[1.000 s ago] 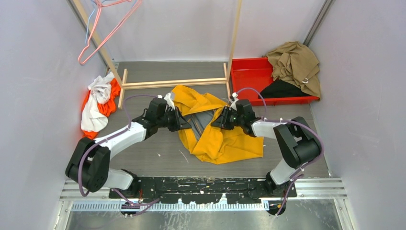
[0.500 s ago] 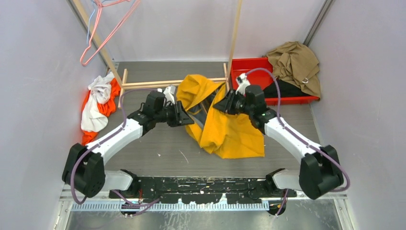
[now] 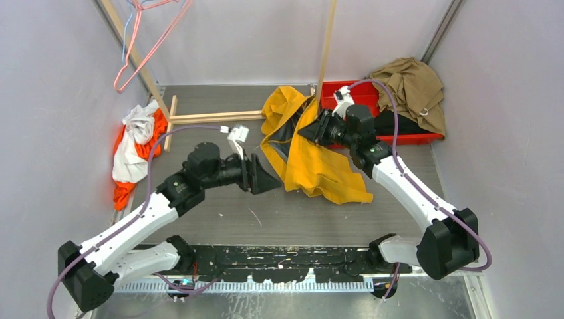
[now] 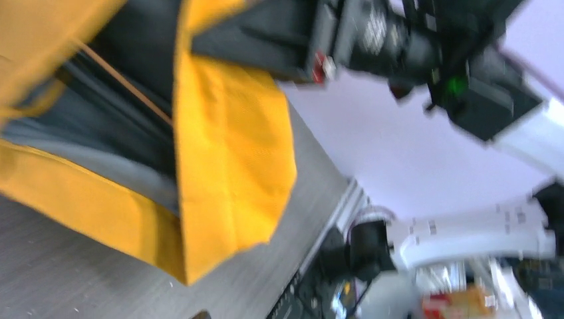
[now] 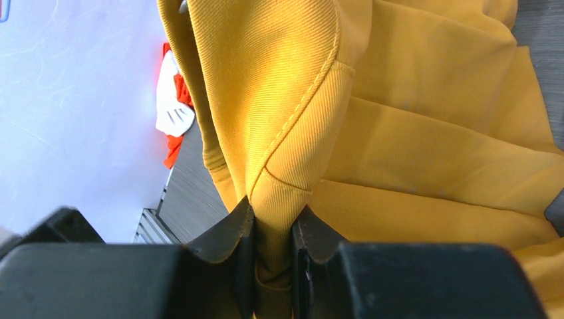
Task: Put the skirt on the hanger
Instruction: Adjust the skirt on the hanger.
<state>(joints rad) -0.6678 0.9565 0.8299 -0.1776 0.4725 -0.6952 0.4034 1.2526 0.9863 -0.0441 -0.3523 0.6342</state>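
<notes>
Mid-table, just beside the wooden post point(image 3: 325, 53), the yellow skirt point(image 3: 312, 163) hangs by its waistband w/ the hem trailing on the table point(image 3: 219, 212); the right gripper point(image 5: 273, 262) is pinched tight on a waistband fold. Left gripper point(image 3: 271, 181) sits just left of the skirt, not touching it, jaws apparently spread, tho its wrist cam is too blurred to confirm. Pink hangers point(image 3: 154, 45) hang at rear left, well apart from the skirt; red bin point(image 3: 412, 139) sits behind the right arm.
</notes>
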